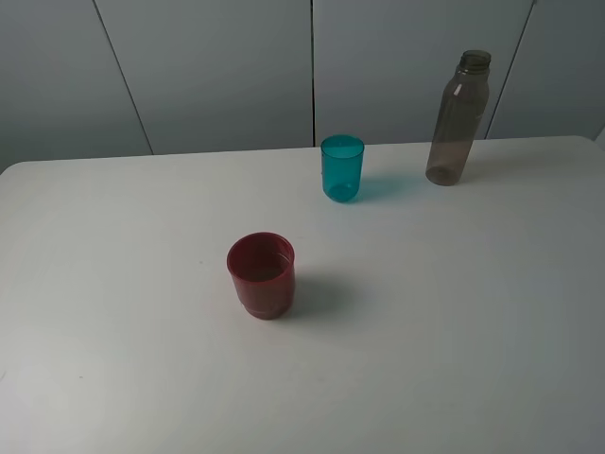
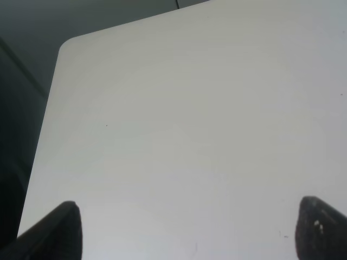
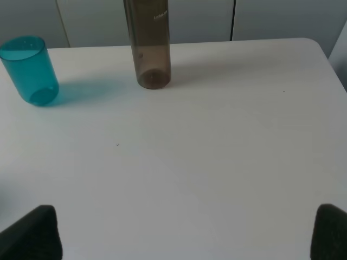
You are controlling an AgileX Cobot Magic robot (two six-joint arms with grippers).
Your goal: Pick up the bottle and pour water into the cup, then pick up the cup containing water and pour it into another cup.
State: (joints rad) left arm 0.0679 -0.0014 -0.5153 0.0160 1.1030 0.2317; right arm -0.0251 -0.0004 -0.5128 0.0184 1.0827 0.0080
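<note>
White table [image 1: 473,331]: red cup [image 1: 261,274] mid-table, blue cup [image 1: 341,167] and bottle [image 1: 458,118] near the far edge. Both tools, left [image 2: 184,227] and right [image 3: 184,233], gape empty. Right should grip the bottle's body squarely, upright.

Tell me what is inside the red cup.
From the high camera the red cup stands upright and open. Its inside shows a pale, glossy patch low down, perhaps liquid or the bare bottom; I cannot tell which. The near inner wall is hidden by the rim. Neither wrist camera shows it.
</note>
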